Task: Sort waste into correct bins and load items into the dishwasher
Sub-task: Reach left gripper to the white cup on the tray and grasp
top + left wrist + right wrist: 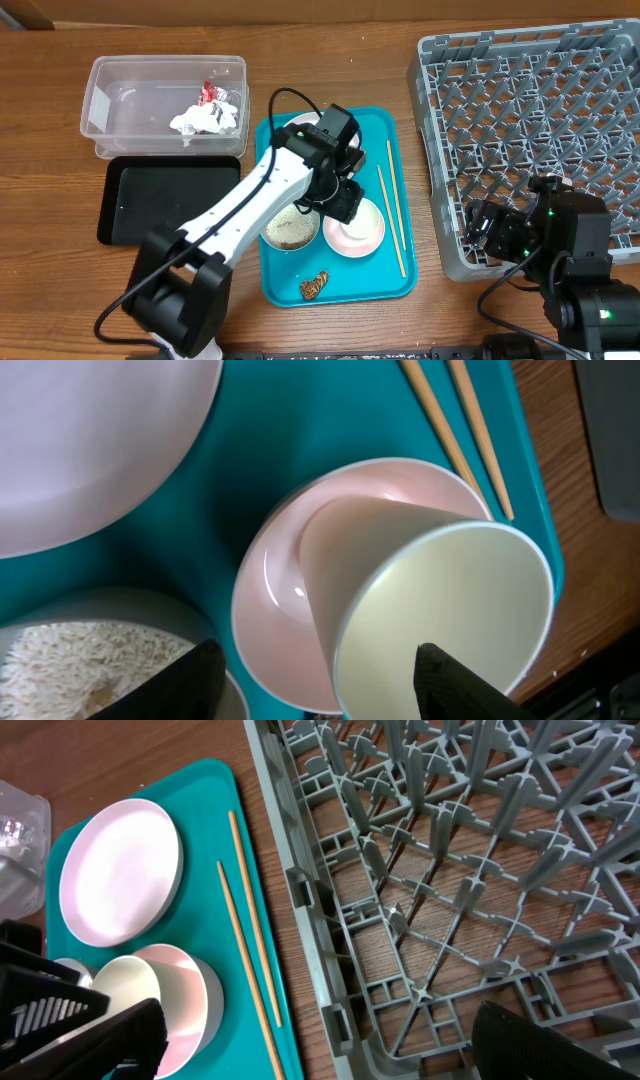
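My left gripper (345, 205) is open over the teal tray (392, 130), its fingers (320, 685) straddling a cream cup (440, 610) that lies tipped in the pale-pink bowl (270, 590). A bowl of rice (290, 230), a white plate (120, 870), the chopsticks (392, 210) and a brown lump (314, 287) are also on the tray. The clear tub (100, 100) holds the napkin (200, 120) and the foil wrapper (208, 95). My right gripper (320, 1050) is open and empty at the grey rack's (540, 110) front left corner.
The black tray (160, 200) lies in front of the clear tub, left of the teal tray. The rack fills the right side of the table. My left arm crosses over the tray's left half and hides part of the plate.
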Robot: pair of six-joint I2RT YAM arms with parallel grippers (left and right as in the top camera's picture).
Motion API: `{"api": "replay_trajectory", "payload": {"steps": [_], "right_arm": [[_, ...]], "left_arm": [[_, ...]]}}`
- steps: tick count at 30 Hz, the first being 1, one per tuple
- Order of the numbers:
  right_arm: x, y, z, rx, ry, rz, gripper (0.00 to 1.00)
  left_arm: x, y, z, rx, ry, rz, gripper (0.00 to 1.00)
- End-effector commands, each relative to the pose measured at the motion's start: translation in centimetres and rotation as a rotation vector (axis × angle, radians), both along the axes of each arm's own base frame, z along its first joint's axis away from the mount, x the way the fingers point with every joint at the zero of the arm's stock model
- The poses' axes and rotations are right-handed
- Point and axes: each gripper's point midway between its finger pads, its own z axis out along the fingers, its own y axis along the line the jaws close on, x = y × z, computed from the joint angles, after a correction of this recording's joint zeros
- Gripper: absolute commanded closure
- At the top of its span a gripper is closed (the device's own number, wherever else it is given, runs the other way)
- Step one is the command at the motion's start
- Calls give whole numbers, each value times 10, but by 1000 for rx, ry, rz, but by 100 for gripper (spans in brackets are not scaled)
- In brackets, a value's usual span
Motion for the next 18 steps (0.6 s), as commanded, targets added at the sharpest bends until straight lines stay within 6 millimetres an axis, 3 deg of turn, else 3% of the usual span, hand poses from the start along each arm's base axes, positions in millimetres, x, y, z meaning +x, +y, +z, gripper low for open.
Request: {"api": "replay_trajectory", "payload": {"steps": [1,6,15,18], "right_arm": [[3,0,11,-2,-31,4,0],[3,1,11,-2,-31,4,0],[3,0,11,-2,-31,4,0],[3,0,10,-2,-30,4,0]], "left_arm": [[2,-1,-13,17,11,-12,51],[5,-3,-14,11,3,-12,76],[5,-4,-15,11,3,-13,94],[4,-3,-15,15,9,-9,96]]}}
